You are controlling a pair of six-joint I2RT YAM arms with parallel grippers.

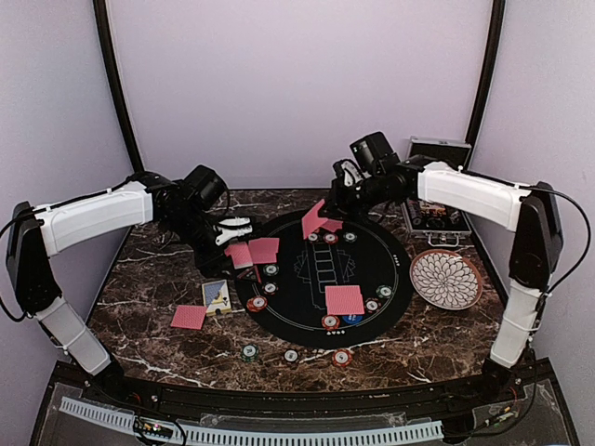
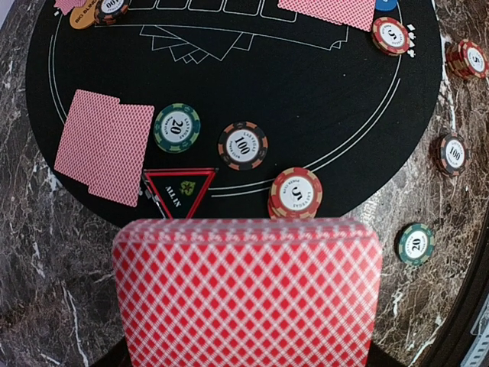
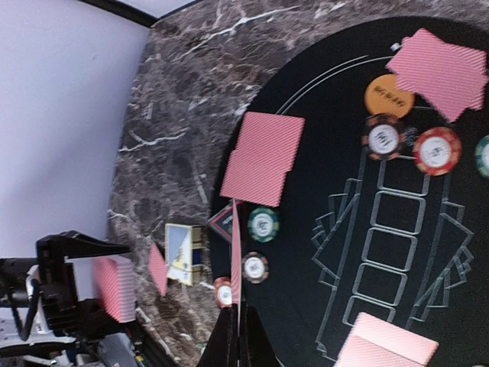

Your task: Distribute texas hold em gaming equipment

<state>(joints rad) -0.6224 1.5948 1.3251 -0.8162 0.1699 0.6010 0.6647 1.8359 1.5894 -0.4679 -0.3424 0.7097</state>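
Small round striped-edge poker chips (image 1: 291, 356) lay on the near marble worktop (image 1: 149, 334). Further in, left jaws were clamped on a red-backed card deck (image 2: 248, 294); right jaws pinched one red-backed card (image 1: 319, 219) over the round black mat (image 1: 293, 299).

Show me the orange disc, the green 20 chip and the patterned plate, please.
orange disc (image 3: 388, 98), right wrist view, on its printed top face.
green 20 chip (image 2: 176, 128), left wrist view, on its white centre.
patterned plate (image 1: 446, 279), top view, on its bare middle.
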